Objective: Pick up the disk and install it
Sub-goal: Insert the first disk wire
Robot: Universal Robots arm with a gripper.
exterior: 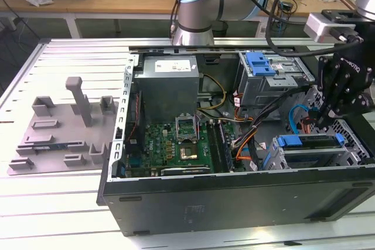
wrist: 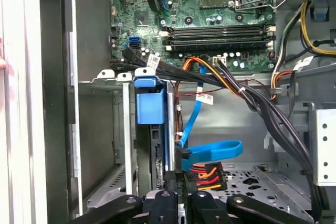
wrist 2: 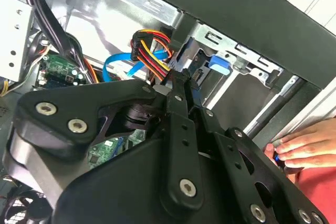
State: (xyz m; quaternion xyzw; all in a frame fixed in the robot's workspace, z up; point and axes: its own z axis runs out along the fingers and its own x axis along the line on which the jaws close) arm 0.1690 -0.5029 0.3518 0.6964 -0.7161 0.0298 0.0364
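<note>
Already inside the open computer case, the disk sits edge-up in the drive cage at the exterior view's right, near the front wall; its blue carrier edge runs along the cage top. Just above its far right end hangs the gripper, black fingers drawn together, though I cannot tell whether anything is pinched between them. Blue and multicoloured cables lie beside the cage. Further left lies the green motherboard. A person's hand rests on the case edge in the second wrist view.
</note>
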